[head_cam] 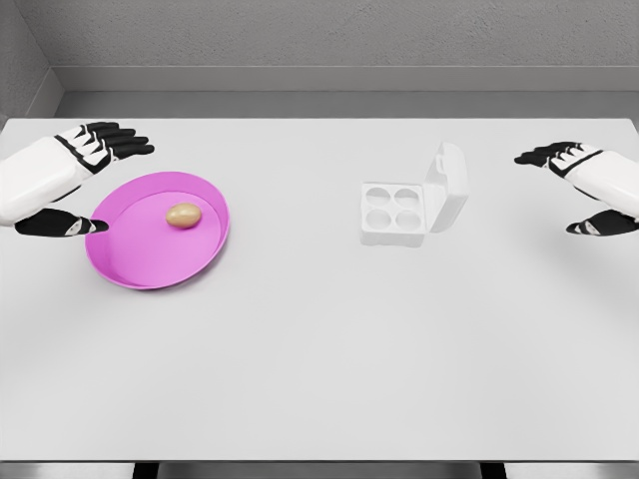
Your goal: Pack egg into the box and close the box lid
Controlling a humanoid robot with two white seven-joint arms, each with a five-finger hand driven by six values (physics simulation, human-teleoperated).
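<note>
A wide white table fills the view, its far edge meeting a grey wall. Two things lie directly on it — a round pink plate toward the left, and a small white box right of the middle. The box shows four round cups, with its lid raised on the right side. The two stand well apart.
</note>
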